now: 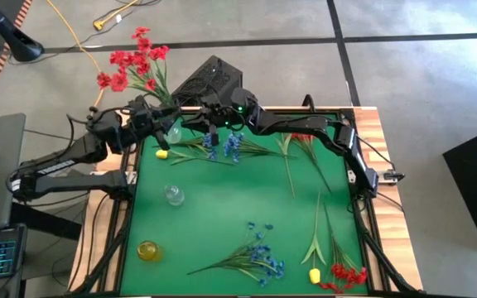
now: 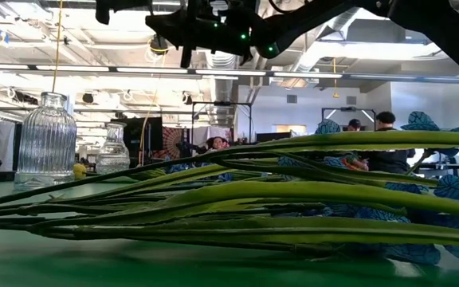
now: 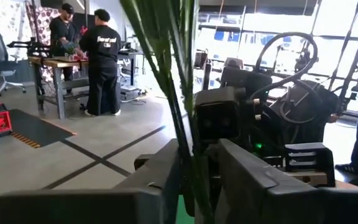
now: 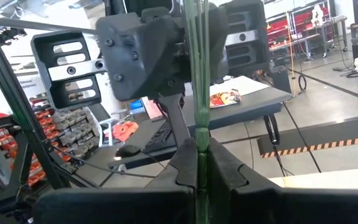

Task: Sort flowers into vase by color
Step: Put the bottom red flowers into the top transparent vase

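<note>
A red flower spray (image 1: 135,62) is held up over the table's far left corner. Its blossoms hang out beyond the table edge and its green stem runs down toward both grippers. My left gripper (image 1: 161,117) and my right gripper (image 1: 207,117) face each other closely there. In the left wrist view the stem and leaves (image 3: 182,93) pass between the left gripper (image 3: 197,177). The right gripper (image 4: 202,168) is shut on a thin green stem (image 4: 199,74). Both arms show high in the low view (image 2: 213,28). My left gripper has the red spray's leafy stem bundle (image 3: 188,146) between its two fingers, the leaves rising past them. The spray is lifted clear of the table. The pads' touch on the stem is not plain. My right gripper pinches a thin green stem (image 4: 201,140) between its two shut fingers, which lie across the stem. The stem stands upright in the hold, clear of the table. Its lower end is hidden by the fingers.
On the green mat stand two clear glass vases (image 1: 172,195) (image 1: 175,132) and a yellow vase (image 1: 148,250). Blue sprays (image 1: 222,147) (image 1: 259,255), red stems (image 1: 305,145), a red spray (image 1: 348,275) and yellow tulips (image 1: 314,273) (image 1: 161,153) lie flat. People stand beyond the table.
</note>
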`<move>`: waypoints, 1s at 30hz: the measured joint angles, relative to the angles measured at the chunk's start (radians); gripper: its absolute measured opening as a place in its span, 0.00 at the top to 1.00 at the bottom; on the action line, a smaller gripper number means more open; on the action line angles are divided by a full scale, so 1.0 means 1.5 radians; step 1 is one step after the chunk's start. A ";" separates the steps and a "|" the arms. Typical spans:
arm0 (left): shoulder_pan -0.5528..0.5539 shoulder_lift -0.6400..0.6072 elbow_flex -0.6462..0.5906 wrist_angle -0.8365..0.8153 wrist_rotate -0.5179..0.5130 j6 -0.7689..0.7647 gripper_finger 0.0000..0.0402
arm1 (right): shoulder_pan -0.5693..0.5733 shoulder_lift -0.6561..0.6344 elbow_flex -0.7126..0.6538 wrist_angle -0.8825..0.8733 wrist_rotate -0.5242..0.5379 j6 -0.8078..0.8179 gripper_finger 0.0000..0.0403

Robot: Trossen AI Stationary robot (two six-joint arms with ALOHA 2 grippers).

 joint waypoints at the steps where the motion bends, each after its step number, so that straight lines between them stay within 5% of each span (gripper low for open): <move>1: 0.000 0.000 0.000 -0.001 0.000 0.001 0.82 | 0.000 0.000 0.000 0.000 -0.004 0.000 0.90; 9: 0.000 -0.001 0.000 0.000 0.007 0.013 0.99 | -0.001 0.000 0.000 -0.001 -0.027 0.005 0.84; 20: 0.000 0.000 0.000 -0.001 0.011 0.015 1.00 | -0.002 0.001 0.000 0.001 -0.032 0.005 0.82; 24: 0.000 0.000 0.000 -0.004 0.008 0.021 1.00 | -0.011 0.001 0.000 -0.002 -0.037 0.004 0.71; 30: 0.000 -0.001 0.000 -0.025 -0.001 0.042 1.00 | -0.033 0.001 0.000 -0.010 -0.082 0.005 0.42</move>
